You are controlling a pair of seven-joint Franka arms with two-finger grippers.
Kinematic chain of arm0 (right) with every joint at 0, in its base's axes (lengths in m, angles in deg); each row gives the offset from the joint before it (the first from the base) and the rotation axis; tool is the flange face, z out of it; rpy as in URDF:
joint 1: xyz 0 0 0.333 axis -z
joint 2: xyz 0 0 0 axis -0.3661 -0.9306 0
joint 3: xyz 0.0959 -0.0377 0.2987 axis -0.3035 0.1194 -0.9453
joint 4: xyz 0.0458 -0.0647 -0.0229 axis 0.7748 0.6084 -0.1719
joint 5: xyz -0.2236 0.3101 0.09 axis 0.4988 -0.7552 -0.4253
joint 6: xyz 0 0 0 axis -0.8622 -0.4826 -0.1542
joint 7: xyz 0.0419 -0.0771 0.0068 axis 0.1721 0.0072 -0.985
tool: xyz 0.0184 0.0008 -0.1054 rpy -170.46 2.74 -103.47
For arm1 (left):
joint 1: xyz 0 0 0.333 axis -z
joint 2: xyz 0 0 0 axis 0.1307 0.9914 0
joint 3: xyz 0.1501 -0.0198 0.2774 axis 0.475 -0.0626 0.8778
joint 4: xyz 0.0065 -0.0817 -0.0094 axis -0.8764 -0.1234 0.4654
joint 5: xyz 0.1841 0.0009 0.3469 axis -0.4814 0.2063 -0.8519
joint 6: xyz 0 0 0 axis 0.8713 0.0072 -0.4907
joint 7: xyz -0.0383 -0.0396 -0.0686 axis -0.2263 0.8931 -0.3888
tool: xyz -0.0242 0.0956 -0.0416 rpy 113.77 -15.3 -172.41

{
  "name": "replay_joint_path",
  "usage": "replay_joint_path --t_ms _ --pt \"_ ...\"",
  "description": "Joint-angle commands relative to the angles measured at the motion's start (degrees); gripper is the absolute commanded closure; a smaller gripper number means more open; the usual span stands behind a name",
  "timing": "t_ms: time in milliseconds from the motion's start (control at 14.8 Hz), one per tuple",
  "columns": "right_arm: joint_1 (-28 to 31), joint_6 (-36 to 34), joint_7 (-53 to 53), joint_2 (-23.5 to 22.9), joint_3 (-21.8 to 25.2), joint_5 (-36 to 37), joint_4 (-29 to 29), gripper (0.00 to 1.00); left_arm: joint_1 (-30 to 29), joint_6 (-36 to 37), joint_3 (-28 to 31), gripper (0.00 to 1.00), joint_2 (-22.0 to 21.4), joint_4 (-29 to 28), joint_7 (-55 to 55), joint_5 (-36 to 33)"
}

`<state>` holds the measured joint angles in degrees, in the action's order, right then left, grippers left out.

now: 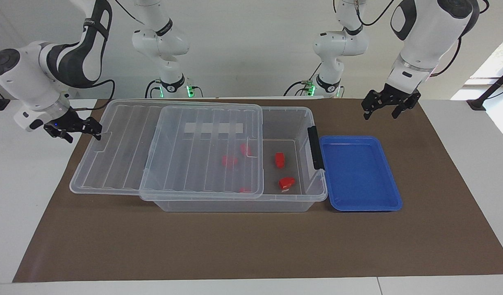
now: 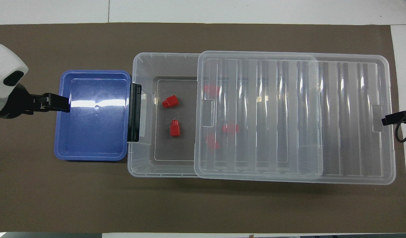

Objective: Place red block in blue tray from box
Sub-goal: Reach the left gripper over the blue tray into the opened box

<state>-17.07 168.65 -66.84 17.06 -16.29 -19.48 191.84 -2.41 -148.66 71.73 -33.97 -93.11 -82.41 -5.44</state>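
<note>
The clear box (image 1: 235,204) (image 2: 144,165) stands mid-mat with its ribbed lid (image 1: 124,155) (image 2: 289,115) slid partway off toward the right arm's end. My right gripper (image 1: 96,133) (image 2: 385,120) is open at the lid's end tab. Two red blocks lie uncovered in the box: a plain red block (image 1: 280,159) (image 2: 174,128) and another (image 1: 287,183) (image 2: 170,101). Three more show dimly through the lid. The blue tray (image 1: 358,139) (image 2: 90,132) sits empty against the box's latch end. My left gripper (image 1: 381,114) (image 2: 62,103) hangs open above the tray's outer rim.
A black latch handle (image 1: 313,147) (image 2: 134,112) stands between box and tray. A brown mat (image 1: 251,246) covers the table, with white tabletop past both of its ends. The lid overhangs the mat beside the box.
</note>
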Motion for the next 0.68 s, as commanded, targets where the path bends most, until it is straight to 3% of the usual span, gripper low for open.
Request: replay_joint_path --t_ms 0,406,609 --pt "0.7 0.9 -1.5 0.6 0.1 0.8 0.7 0.0 5.0 -3.9 0.4 0.0 -1.2 -3.5 -5.3 -0.2" --pt "0.7 0.9 -2.6 0.6 0.8 1.0 0.7 0.0 16.9 -14.4 0.4 0.0 -0.3 -9.3 -20.0 -0.2" --pt "0.7 1.0 -3.0 0.6 1.4 1.2 0.7 0.0 21.7 -17.3 0.4 0.0 3.0 -9.7 -27.0 -0.2"
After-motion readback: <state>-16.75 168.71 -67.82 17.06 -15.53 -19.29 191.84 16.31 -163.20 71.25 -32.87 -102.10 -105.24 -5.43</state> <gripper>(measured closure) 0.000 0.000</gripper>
